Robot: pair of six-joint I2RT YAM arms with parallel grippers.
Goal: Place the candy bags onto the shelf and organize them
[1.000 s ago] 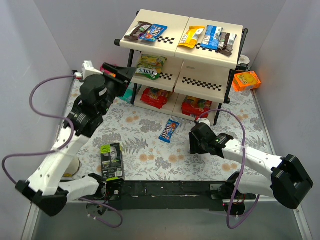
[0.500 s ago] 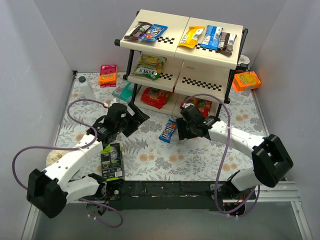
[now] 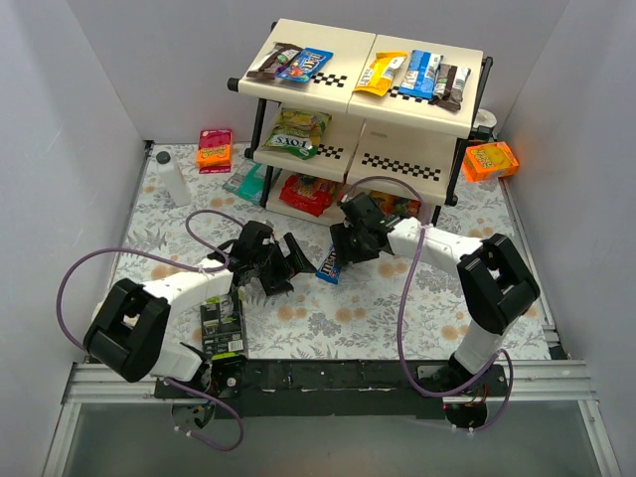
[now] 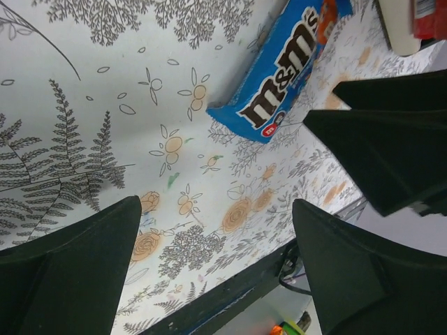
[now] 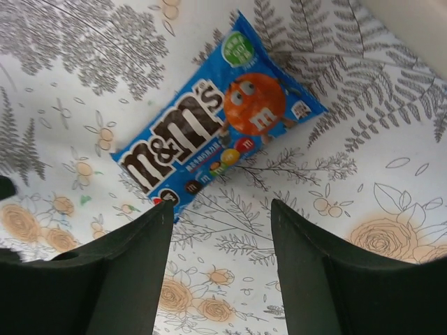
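A blue M&M's bag [image 3: 331, 264] lies flat on the floral table in front of the shelf [image 3: 397, 164]. It shows in the left wrist view [image 4: 279, 70] and the right wrist view [image 5: 209, 132]. My left gripper [image 3: 290, 264] is open and empty just left of the bag, low over the table [image 4: 216, 204]. My right gripper [image 3: 343, 248] is open and empty over the bag's far end [image 5: 221, 206]. The shelf holds a blue M&M's bag [image 3: 304, 65], a yellow bag [image 3: 381, 72], a Fox's bag [image 3: 298, 131] and red bags [image 3: 308, 193]. A teal bag [image 3: 245, 181] lies left of the shelf.
A black-and-green carton [image 3: 221, 320] stands close to the left arm near the front edge. Orange boxes sit at the back left [image 3: 214, 147] and to the right of the shelf [image 3: 491, 159]. A white bottle [image 3: 171, 181] stands at the left.
My left arm has come down from the shelf's middle tier to the table beside the M&M's bag. My right arm has moved from just right of the bag to over it.
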